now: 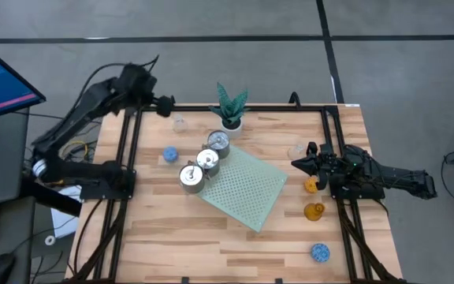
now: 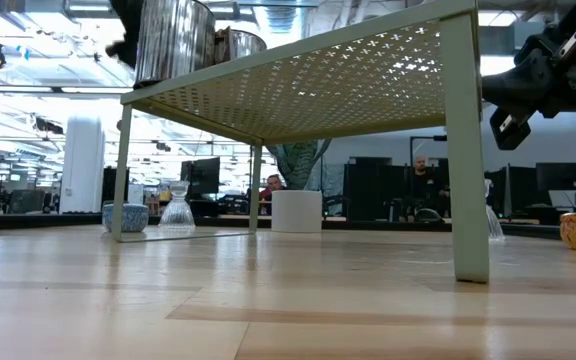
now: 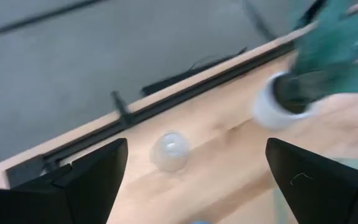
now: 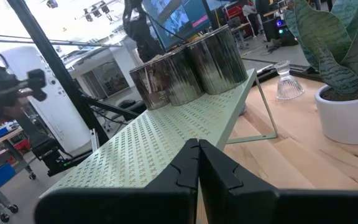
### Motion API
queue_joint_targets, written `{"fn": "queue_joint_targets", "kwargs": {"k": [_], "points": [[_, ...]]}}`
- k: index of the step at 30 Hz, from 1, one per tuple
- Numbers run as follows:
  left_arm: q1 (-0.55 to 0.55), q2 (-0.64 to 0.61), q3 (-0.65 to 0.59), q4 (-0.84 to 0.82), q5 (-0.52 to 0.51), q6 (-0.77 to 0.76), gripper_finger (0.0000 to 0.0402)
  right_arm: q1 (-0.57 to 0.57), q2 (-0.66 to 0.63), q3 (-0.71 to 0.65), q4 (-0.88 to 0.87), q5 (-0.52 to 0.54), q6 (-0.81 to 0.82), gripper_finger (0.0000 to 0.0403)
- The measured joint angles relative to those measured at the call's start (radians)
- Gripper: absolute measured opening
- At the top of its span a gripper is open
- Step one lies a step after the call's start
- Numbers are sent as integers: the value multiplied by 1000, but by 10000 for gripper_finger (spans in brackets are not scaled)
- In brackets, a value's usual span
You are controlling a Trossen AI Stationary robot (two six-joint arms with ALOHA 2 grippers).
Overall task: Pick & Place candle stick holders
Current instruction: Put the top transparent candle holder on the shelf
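Above the far left part of the light wooden slatted tabletop [image 1: 211,229], the left gripper [image 1: 165,103] hangs with its two dark fingers [image 3: 86,180] spread wide, holding nothing; a clear glass candle stick holder [image 3: 169,150] stands on the wood below and between them, untouched. At the right edge of the tabletop, the right gripper [image 1: 302,163] has its fingers pressed together and empty, pointing toward the pale green perforated mat [image 1: 247,188], which stands on thin legs as a low raised platform near the middle.

The tabletop is framed by black rails. Around it lies a grey floor, with a monitor at the far left. The low view looks into an open room with ceiling lights, desks, dark screens and seated people in the distance.

Counts in the high view:
- Three shiny silver metal cup-shaped holders [image 1: 205,160], in a touching row on the left corner of the mat.
- Two clear glass holders: one by the left gripper, a second [image 1: 295,150] near the right gripper.
- Two blue bumpy holders: one [image 1: 169,155] left of the mat, one [image 1: 320,252] near the right front corner.
- One orange holder [image 1: 311,184] just beside the right arm.
- One amber glass holder [image 1: 314,211] in front of the orange one.
- One green-leaved plant in a white pot [image 1: 231,109], at the far edge.
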Motion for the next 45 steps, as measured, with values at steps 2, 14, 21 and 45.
{"fn": "queue_joint_targets", "kwargs": {"k": [2, 14, 21, 45], "points": [[34, 64, -1, 11, -1, 33, 383, 0, 0, 0, 0, 0, 0, 0], [96, 342, -1, 32, 1, 161, 383, 0, 0, 0, 0, 0, 0, 0], [93, 438, -1, 38, 50, 163, 383, 0, 0, 0, 0, 0, 0, 0], [115, 596, -1, 41, 132, 192, 341, 0, 0, 0, 0, 0, 0, 0]]}}
